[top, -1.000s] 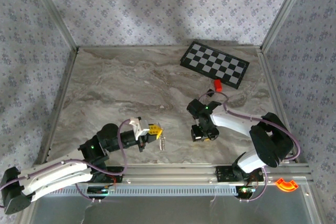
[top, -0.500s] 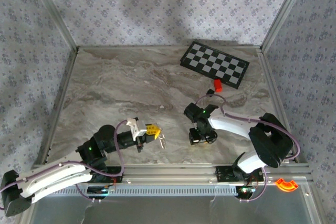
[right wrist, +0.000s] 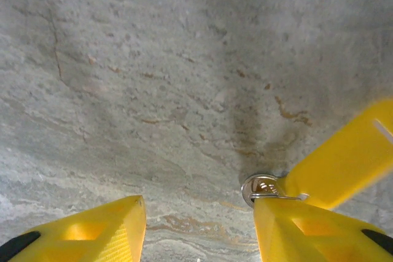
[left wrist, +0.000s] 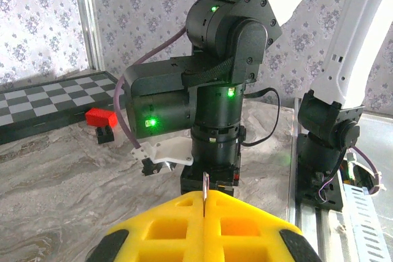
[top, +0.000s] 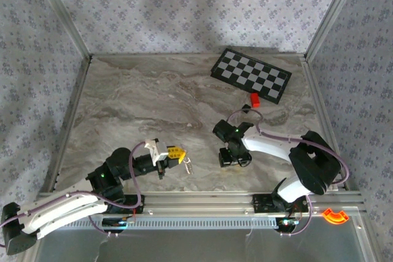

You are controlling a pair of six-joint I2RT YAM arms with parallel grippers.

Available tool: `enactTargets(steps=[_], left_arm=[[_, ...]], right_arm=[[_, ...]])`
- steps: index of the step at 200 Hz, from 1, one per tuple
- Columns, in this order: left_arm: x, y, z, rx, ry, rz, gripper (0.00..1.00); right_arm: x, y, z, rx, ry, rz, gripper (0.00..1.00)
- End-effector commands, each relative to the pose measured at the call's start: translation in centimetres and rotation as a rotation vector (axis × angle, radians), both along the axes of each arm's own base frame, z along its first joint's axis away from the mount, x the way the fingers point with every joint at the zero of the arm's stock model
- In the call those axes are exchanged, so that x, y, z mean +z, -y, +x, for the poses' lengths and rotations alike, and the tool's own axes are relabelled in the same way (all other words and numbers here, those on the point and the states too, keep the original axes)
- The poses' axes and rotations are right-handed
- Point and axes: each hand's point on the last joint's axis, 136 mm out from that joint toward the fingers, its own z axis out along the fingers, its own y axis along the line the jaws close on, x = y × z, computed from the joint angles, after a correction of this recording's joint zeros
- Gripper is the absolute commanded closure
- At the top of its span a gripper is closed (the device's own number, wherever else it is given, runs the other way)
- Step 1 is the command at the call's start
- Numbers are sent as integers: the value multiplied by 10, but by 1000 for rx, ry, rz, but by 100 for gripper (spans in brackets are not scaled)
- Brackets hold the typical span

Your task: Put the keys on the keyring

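Observation:
My left gripper (top: 182,154) hovers well above the near middle of the marble table, its yellow fingers (left wrist: 166,231) pressed together. A thin silvery loop, seemingly the keyring (top: 188,164), is pinched between them; its edge (left wrist: 204,189) pokes out of the tips. The right gripper (top: 233,160) points straight down at the table a hand's width to the right. Its jaws (right wrist: 198,208) stand apart over bare marble. A small shiny metal piece (right wrist: 260,188), apparently of the keys, lies against the right finger (right wrist: 307,231), joined to a yellow tab (right wrist: 347,161).
A checkerboard (top: 250,75) lies at the back right, with a red block (top: 254,99) and a black block (top: 245,107) in front of it. Patterned walls close in three sides. An aluminium rail (top: 202,199) runs along the near edge.
The right gripper has slid slightly left over the table. The left arm has shifted a little, still gripping the metal loop.

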Motion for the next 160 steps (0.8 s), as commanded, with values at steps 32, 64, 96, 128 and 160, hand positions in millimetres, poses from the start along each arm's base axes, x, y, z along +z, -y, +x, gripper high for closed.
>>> enactTargets(steps=[32, 64, 96, 128, 160], left_arm=[[8, -3, 1, 10, 5, -33, 100], [8, -2, 1, 9, 4, -34, 100], [7, -2, 1, 9, 4, -34, 100], [7, -2, 1, 10, 4, -35, 100], [7, -3, 1, 10, 6, -34, 100]], right_arm=[[6, 10, 12, 5, 65, -130, 49], [6, 13, 16, 5, 87, -166, 57], [5, 18, 19, 5, 102, -218, 62], [4, 17, 22, -8, 113, -225, 63], [0, 17, 23, -13, 110, -236, 72]])
